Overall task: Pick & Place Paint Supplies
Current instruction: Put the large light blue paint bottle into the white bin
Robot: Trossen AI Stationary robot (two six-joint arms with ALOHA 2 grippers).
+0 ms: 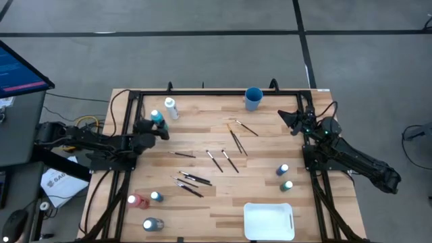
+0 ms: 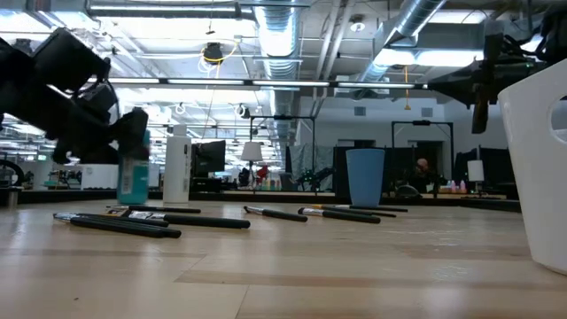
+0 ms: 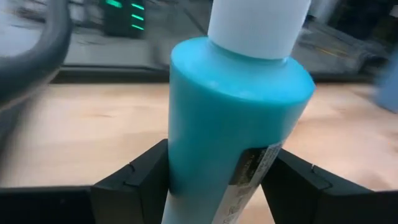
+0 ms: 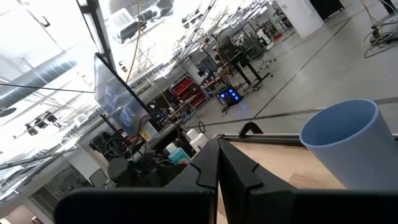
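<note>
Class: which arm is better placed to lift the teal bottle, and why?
Left. Its gripper already has a finger on each side of the teal bottle. The right gripper is shut, far across the table near the blue cup.

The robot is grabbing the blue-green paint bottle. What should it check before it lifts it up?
1. Left gripper around the turquoise plastic paint bottle with a white cap: ok, one finger on each side.
2. Grip firm: cannot tell.
3. Bottle upright: ok in the low view.
4. White bottle next to it stands apart: ok.
5. Right gripper, shut near the blue cup, out of the way: ok.
6. White rectangular tray open for dropping off: ok.
</note>
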